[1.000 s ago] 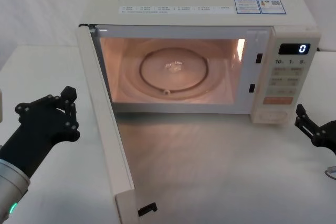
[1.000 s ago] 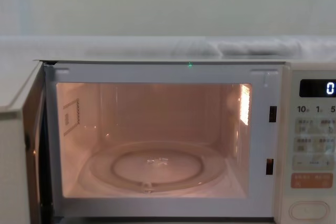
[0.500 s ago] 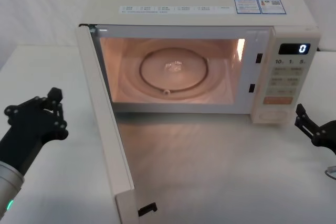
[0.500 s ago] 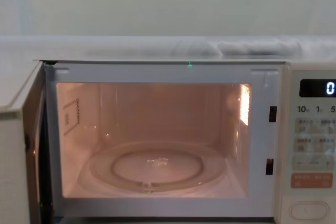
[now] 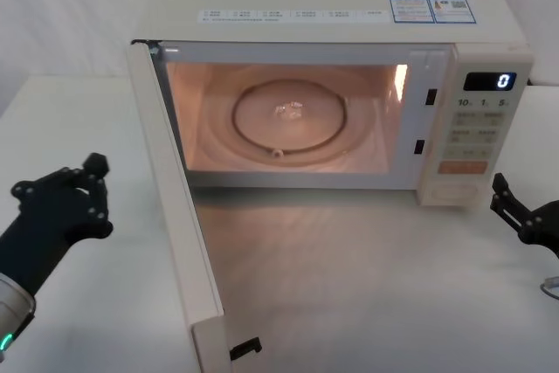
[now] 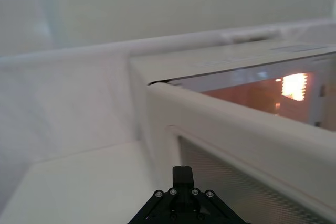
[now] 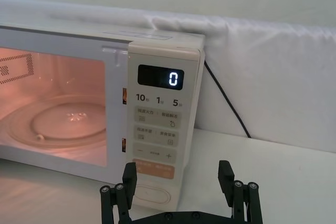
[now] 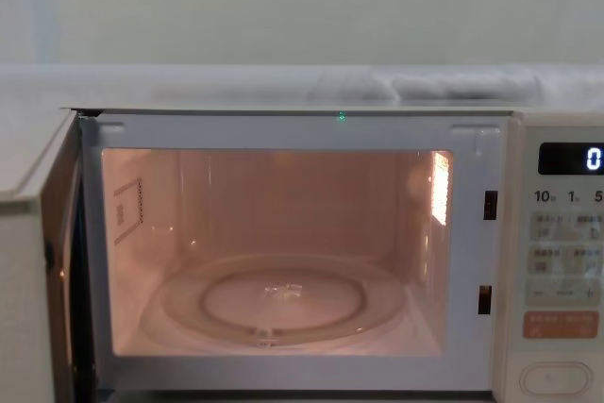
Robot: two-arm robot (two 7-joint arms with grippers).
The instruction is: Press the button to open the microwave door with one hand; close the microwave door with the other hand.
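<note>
OK, the microwave (image 5: 349, 32) sits on the white table (image 5: 367, 286), and everything below is placed relative to it. The microwave door (image 5: 175, 207) is swung fully open, hinged at the microwave's left edge and sticking out toward the robot, edge-on in the head view. The cavity is lit orange, with the glass turntable (image 5: 290, 118) flat on its floor. The display (image 5: 489, 81) at the top of the control panel on the microwave's right side reads 0. The button (image 7: 151, 194) is at the bottom of that panel, just under the orange key (image 7: 153, 170).

The left gripper (image 5: 61, 198) is left of the open door, on its outer side and clear of it, near the door's midpoint. Its fingers are closed.

The right gripper (image 7: 178, 187) is in front of the microwave's right corner, just short of the panel and level with the button, touching nothing. Its fingers (image 7: 127, 179) are spread wide and grip nothing.
</note>
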